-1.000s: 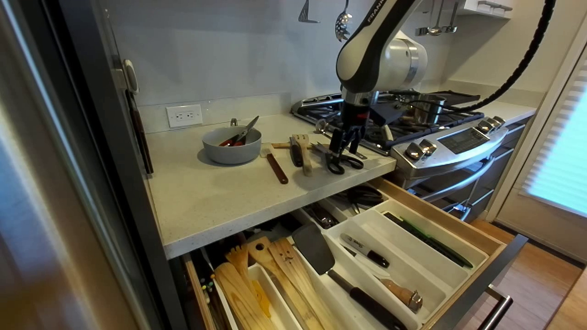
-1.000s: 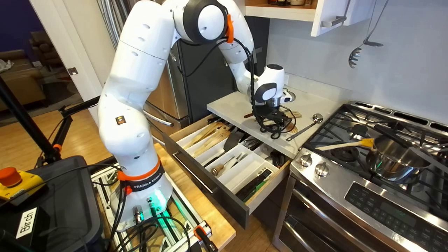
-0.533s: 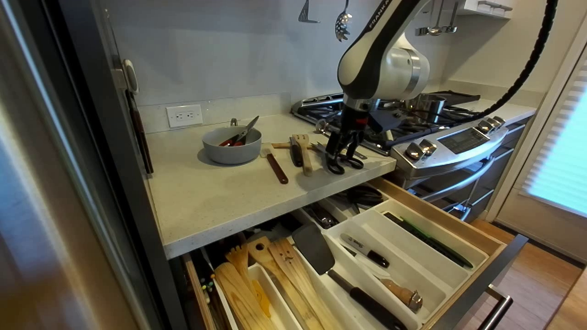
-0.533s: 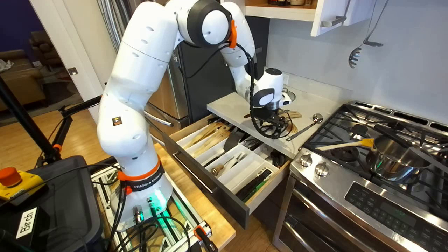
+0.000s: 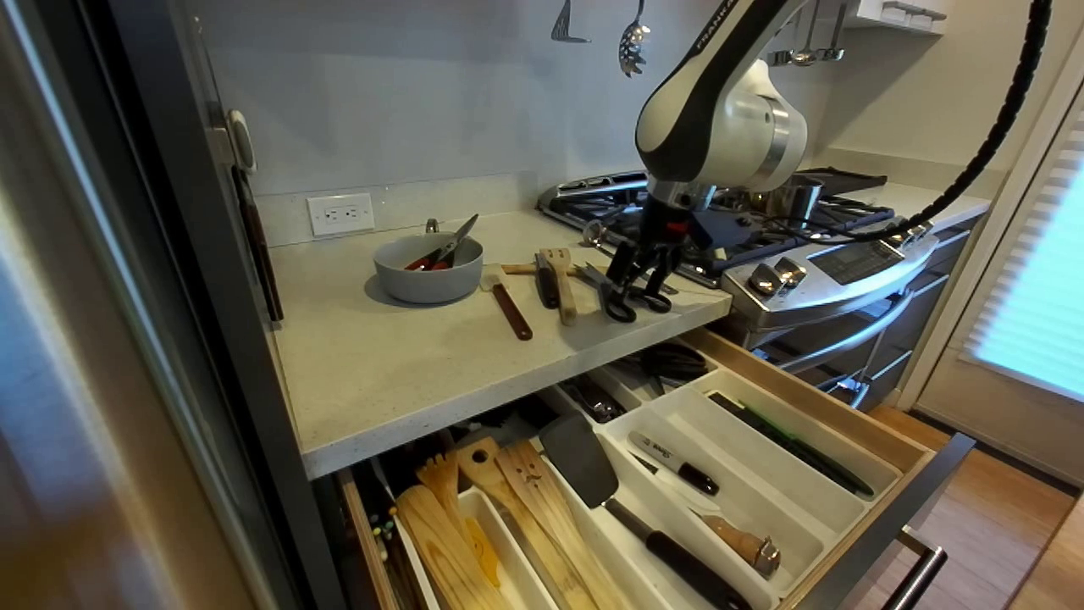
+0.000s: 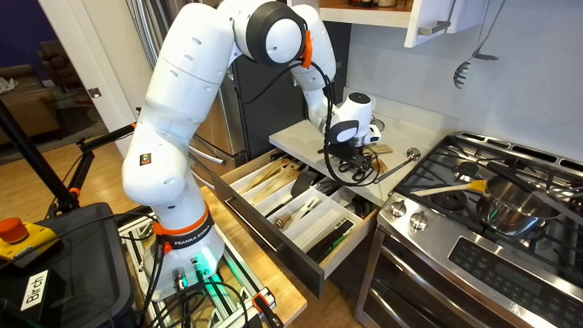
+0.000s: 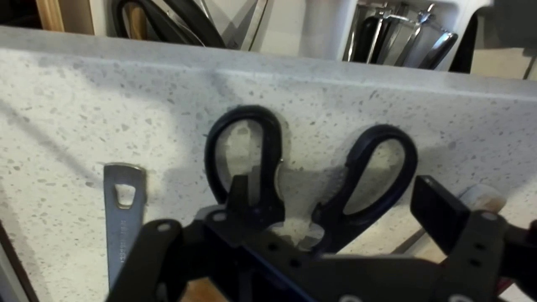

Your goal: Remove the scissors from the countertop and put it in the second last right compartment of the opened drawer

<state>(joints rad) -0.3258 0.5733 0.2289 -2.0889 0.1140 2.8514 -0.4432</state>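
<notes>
Tilted since earlier: our gripper (image 7: 335,191), spread over black-handled scissors (image 7: 331,216).
Reach seemingly done; grasp, stowing pending; utensil drawer (image 7: 289,25) at wrist-view 12 o'clock.

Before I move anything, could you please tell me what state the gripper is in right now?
Gripper: open, holding nothing; its jaws stand apart at the scissors, which lie on the countertop.

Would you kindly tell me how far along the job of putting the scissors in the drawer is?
Done: the drawer stands open.
In hand: the gripper, its jaws apart, hangs over the black-handled scissors, which lie ungripped on the countertop.
Left: closing on them, lifting them and setting them into the second-last right compartment.
</notes>
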